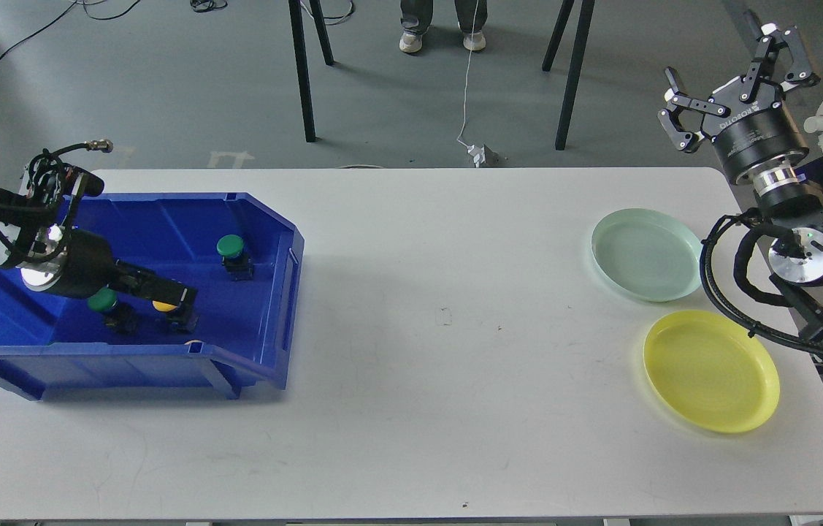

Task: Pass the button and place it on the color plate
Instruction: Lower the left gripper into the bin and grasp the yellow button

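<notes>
A blue bin [250,212] at the table's left holds two green-capped buttons, one at the back [231,247] and one at the front left [101,300], and a yellow-capped button [161,306]. My left gripper [181,298] is down inside the bin, right over the yellow button and covering most of it; its dark fingers cannot be told apart. My right gripper [736,73] is open and empty, raised beyond the table's far right corner. A pale green plate [646,253] and a yellow plate [710,370] lie empty at the right.
The white table [440,365] lies between the bin and the plates. Black stand legs [303,73] and a person's feet [443,40] are on the floor beyond the far edge.
</notes>
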You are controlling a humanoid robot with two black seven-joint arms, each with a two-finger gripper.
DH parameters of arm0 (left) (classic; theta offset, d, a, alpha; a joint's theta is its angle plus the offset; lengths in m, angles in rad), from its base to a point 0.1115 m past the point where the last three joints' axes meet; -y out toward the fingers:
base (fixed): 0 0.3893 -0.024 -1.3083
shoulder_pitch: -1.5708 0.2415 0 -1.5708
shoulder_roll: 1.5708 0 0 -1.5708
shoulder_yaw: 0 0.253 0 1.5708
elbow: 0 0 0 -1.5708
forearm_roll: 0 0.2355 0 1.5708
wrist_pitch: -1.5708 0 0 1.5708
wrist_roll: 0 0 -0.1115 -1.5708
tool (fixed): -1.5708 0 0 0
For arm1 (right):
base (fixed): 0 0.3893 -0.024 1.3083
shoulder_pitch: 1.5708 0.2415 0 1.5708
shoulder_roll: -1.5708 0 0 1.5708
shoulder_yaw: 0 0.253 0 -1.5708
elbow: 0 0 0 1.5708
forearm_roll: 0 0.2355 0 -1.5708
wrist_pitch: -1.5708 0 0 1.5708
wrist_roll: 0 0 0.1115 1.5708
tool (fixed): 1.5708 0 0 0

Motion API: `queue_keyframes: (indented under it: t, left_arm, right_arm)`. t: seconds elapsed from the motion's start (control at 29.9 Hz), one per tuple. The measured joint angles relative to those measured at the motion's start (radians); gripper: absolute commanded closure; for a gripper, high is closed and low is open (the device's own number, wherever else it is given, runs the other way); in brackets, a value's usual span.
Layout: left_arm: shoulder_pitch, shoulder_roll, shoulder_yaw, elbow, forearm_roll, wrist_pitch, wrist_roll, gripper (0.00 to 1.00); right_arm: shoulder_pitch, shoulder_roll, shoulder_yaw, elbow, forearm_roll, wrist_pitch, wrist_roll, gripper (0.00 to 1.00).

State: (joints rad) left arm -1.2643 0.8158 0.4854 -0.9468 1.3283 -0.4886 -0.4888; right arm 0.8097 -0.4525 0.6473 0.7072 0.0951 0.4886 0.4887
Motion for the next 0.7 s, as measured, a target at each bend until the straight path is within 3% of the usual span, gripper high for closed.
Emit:
queue_keyframes:
  t: [0.7]
  left_arm:
    - [0.046, -0.047, -0.007, 0.07, -0.006, 0.0, 0.0, 0.05]
  right_arm:
    - [-0.008, -0.006, 0.002, 0.002, 0.0, 0.0, 0.0, 0.01]
